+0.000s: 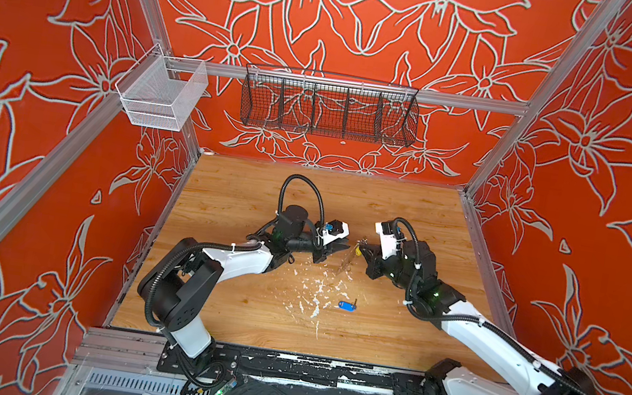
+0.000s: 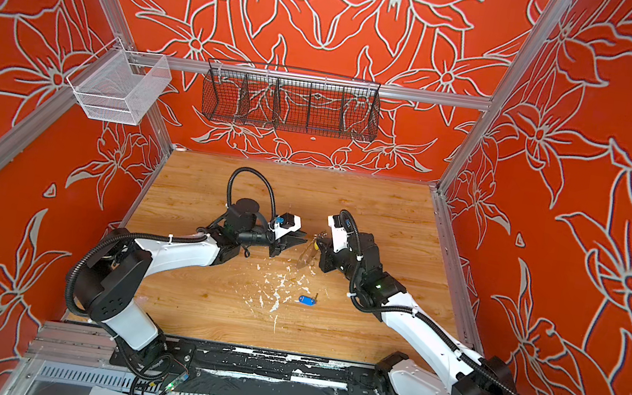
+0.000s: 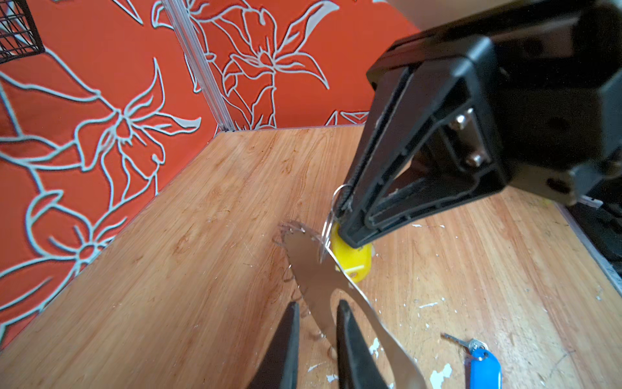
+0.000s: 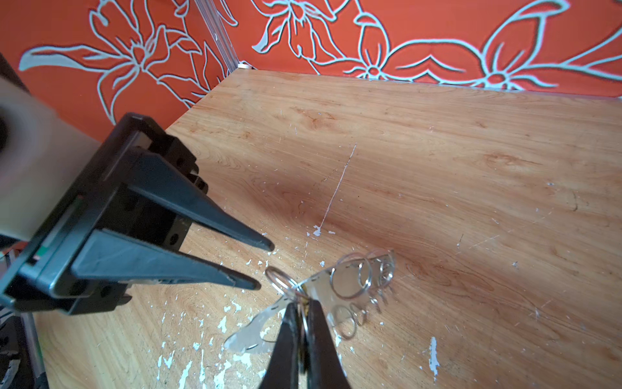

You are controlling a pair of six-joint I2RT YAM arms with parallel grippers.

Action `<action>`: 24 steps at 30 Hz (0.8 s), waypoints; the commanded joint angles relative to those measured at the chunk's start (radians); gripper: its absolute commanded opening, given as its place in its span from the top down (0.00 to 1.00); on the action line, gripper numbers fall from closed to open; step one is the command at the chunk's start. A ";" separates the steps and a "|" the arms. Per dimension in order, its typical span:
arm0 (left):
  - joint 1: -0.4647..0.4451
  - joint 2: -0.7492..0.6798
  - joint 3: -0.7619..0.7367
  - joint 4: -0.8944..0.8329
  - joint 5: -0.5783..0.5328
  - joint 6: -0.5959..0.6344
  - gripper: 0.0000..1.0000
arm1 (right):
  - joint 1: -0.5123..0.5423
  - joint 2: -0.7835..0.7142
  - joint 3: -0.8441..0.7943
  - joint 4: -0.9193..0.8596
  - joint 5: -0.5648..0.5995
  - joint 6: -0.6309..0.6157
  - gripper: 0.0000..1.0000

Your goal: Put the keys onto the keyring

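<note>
Keyring (image 3: 313, 266) is up on edge between my two arms, tilted over the counter (image 1: 247, 315). I can't tell whether its low end touches the wood. I reckon I'm threading the yellow key (image 3: 353, 261) onto it right now. To do that well, I want my left side to steady the plate by its rim, clear of the wire loops (image 4: 366, 274). The right side then feeds the key's ring along slowly with no twisting, or that thin wire could spring off.

My right jaws are clenched on the yellow key, pinching its tag and ring hard against the keyring's upper edge. My left jaws stand released, with a clear gap between the tips. In the left wrist view the plate shows through that gap, just past the tips and not pinched. The blue key (image 1: 345, 305) lies flat on the counter nearer me, well apart from both jaws.
</note>
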 commanded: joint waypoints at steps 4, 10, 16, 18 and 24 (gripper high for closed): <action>-0.001 -0.025 0.044 -0.040 0.027 0.014 0.79 | 0.013 0.007 0.070 0.005 -0.033 -0.038 1.00; -0.013 -0.043 0.038 -0.068 0.039 0.042 0.77 | 0.020 0.040 0.090 0.004 -0.030 -0.034 1.00; -0.016 -0.055 0.023 -0.067 0.015 0.044 0.76 | 0.023 0.056 0.104 0.000 -0.025 -0.036 1.00; -0.017 -0.057 0.021 -0.067 -0.006 0.036 0.76 | 0.027 0.057 0.101 0.005 -0.027 -0.036 1.00; -0.016 -0.064 0.043 -0.097 -0.022 0.037 0.76 | 0.039 0.068 0.104 0.002 -0.031 -0.041 1.00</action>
